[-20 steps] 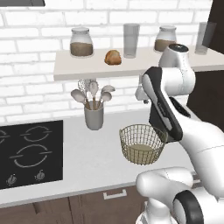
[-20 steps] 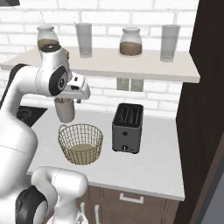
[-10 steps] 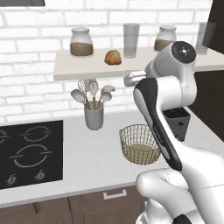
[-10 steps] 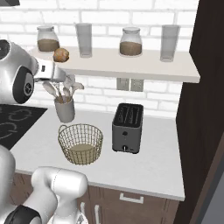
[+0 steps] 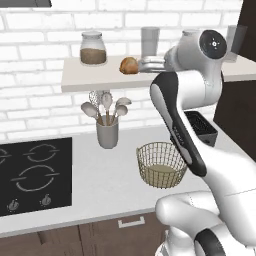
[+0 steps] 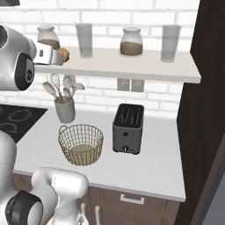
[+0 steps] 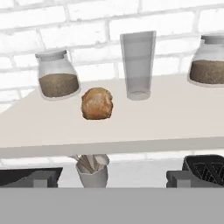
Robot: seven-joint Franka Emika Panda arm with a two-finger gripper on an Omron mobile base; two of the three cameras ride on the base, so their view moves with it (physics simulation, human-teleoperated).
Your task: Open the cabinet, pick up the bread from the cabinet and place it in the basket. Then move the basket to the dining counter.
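Observation:
The bread (image 7: 97, 103), a small golden-brown bun, lies on an open white shelf (image 7: 166, 122) between a brown-filled jar (image 7: 57, 79) and an empty glass (image 7: 138, 64). My gripper (image 7: 113, 178) is open, its two dark fingertips (image 7: 43, 177) wide apart, level with the shelf edge and short of the bun. In the left base view the gripper (image 5: 144, 64) sits just right of the bread (image 5: 129, 65). The right base view has the hand partly covering the bread (image 6: 64, 54). The wire basket (image 5: 161, 164) (image 6: 81, 143) stands empty on the counter below. The dining counter is out of view.
A grey utensil cup (image 5: 107, 134) stands under the shelf, left of the basket. A black toaster (image 6: 128, 128) is to the basket's right. A black cooktop (image 5: 30, 175) lies at the counter's left. More jars and glasses (image 6: 131, 42) line the shelf. A dark tall cabinet (image 6: 206, 110) bounds the right.
The arm has swung up from beside the basket to shelf height. The hand now points at the bread from close by. The bread and the basket have not moved.

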